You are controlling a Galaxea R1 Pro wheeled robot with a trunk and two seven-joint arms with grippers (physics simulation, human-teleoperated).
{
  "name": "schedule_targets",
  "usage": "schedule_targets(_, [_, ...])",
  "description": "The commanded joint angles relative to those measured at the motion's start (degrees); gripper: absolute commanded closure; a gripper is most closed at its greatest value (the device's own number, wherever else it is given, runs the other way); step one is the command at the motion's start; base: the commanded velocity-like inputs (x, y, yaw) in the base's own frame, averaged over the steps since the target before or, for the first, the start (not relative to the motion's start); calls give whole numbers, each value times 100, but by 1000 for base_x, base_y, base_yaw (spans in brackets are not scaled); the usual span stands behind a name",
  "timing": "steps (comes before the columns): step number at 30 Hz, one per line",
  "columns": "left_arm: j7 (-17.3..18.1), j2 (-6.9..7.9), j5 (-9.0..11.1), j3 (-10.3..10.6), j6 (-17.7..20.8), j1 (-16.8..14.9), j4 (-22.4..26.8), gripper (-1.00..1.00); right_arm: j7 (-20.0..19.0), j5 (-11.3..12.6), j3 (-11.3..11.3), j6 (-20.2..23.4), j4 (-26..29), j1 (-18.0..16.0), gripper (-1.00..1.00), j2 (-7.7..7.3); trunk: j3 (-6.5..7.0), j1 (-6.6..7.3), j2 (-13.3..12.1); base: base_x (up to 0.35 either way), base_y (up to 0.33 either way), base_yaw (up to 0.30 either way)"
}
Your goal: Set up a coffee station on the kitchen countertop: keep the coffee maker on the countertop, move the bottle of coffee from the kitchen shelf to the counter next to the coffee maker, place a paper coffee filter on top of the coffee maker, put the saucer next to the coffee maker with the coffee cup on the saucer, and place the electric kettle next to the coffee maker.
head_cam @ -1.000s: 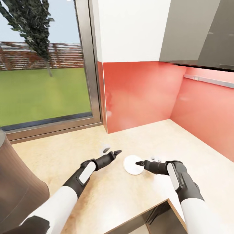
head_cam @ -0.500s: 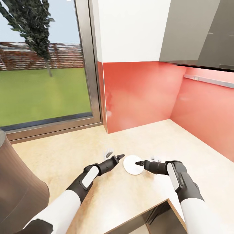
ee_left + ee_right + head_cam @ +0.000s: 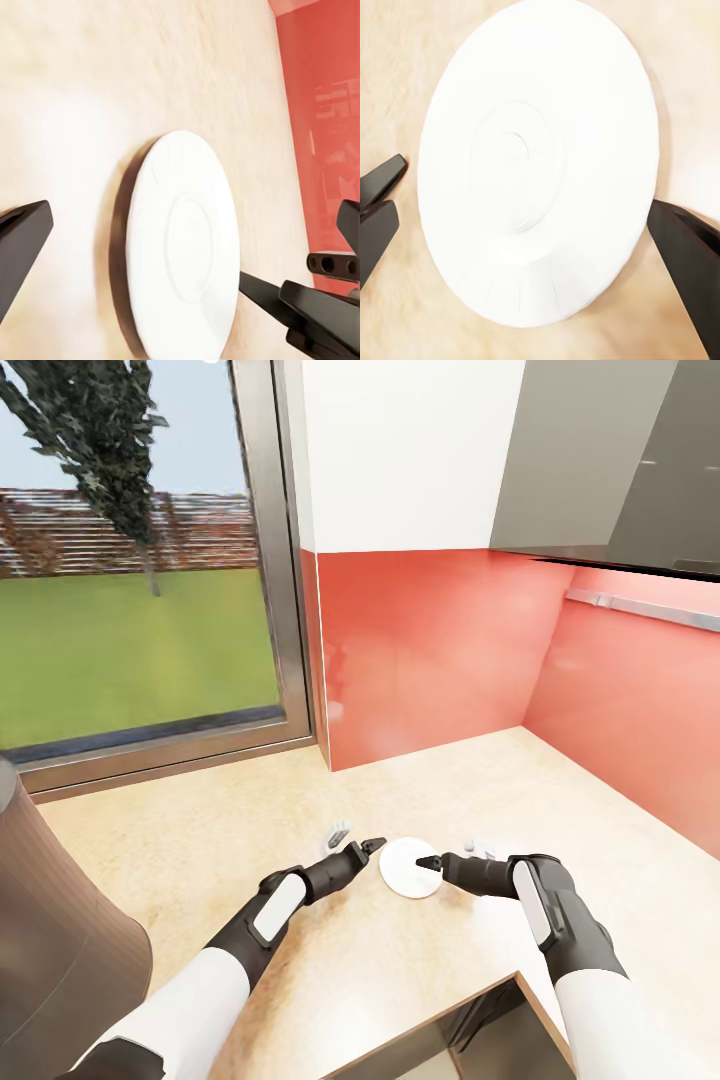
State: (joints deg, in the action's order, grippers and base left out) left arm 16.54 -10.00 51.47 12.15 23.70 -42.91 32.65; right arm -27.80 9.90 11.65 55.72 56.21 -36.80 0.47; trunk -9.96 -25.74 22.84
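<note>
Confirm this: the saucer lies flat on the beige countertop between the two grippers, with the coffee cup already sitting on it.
Not quite. The saucer does lie flat on the countertop between the left gripper and right gripper, but it is bare: no cup sits on it, as the right wrist view shows.

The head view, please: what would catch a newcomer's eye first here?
First, the white saucer lying flat on the beige kitchen countertop, with the left gripper and the right gripper pointing at it from opposite sides. Behind it, the coral-red backsplash fills the corner, and a big window onto green lawn stands at left.
</note>
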Motion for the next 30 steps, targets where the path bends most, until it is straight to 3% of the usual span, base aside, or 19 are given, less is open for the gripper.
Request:
schedule_targets(1, [-10, 0, 7, 7, 30, -4, -5, -100, 3, -70, 14, 45, -3, -2, -100, 7, -14, -5, 9, 0, 0, 0])
schedule_targets(11, [-9, 0, 29, 7, 30, -5, 10, -100, 3, -67, 13, 44, -27, -2, -100, 14, -14, -5, 9, 0, 0, 0])
schedule_targets(14, [-3, 0, 229, 7, 26, -5, 3, -100, -4, -67, -5, 44, -44, -2, -100, 20, -14, -5, 9, 0, 0, 0])
schedule_targets(20, [-2, 0, 499, 7, 13, -3, -5, -100, -13, -51, -450, 44, -103, -2, -100, 55, -14, -5, 9, 0, 0, 0])
schedule_targets(30, [-2, 0, 521, 7, 12, -1, -11, -100, -15, -41, -523, 38, -145, -2, -100, 58, -14, -5, 9, 0, 0, 0])
